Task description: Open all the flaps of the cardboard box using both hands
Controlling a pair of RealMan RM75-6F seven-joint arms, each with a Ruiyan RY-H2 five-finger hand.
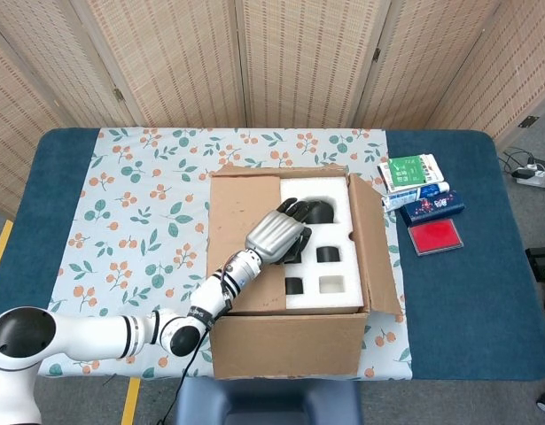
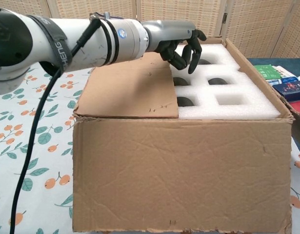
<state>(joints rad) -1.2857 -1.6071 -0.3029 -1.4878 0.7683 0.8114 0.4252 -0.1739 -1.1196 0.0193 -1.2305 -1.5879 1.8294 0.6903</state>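
The cardboard box (image 1: 285, 347) (image 2: 179, 170) stands at the table's near edge. Its left flap (image 1: 241, 239) (image 2: 130, 90) lies flat over the left half. Its right flap (image 1: 371, 243) stands tilted outward. White foam (image 1: 321, 190) (image 2: 247, 107) with several dark holes fills the uncovered half. My left hand (image 1: 281, 235) (image 2: 181, 44) hovers over the foam just past the left flap's free edge. Its fingers are bent downward and apart, and it holds nothing. Whether the fingertips touch the foam I cannot tell. My right hand shows in neither view.
A floral cloth (image 1: 139, 195) covers the table left of and under the box. To the right on the blue tabletop lie a green packet (image 1: 411, 170) (image 2: 269, 70), a dark blue box (image 1: 432, 206) and a red pad (image 1: 436, 235). Woven screens stand behind.
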